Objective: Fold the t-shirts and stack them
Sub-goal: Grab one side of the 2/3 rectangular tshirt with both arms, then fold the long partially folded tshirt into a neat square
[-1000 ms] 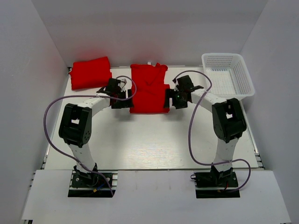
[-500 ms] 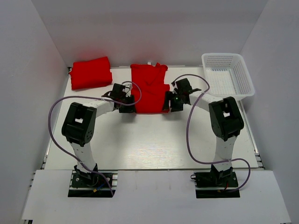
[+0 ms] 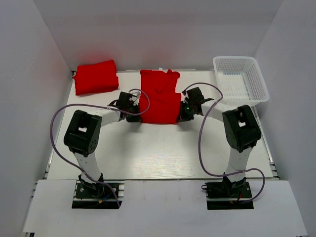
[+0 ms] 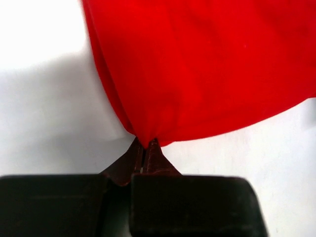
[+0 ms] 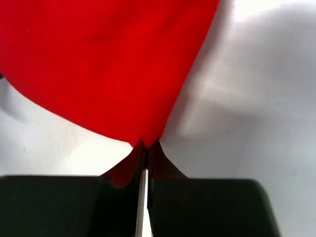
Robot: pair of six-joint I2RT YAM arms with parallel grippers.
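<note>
Firmly pinching t-shirt (image 3: 159, 101), left fingers (image 4: 127, 165), right fingers (image 5: 164, 167)

You've got two red t-shirts out there: the folded t-shirt (image 3: 96, 77) at far left, the centre t-shirt (image 3: 159, 98) between the arms. One white basket (image 3: 240, 79), far right. Two arms, two grippers: left gripper (image 4: 145, 149), right gripper (image 5: 144, 149). Two purple cables, the left cable (image 3: 51, 136) and the right cable (image 3: 200, 143). One table (image 3: 148, 153) under it all.

Ctr red tee (image 3: 159, 98), far-left folded tee (image 3: 96, 77)
</note>
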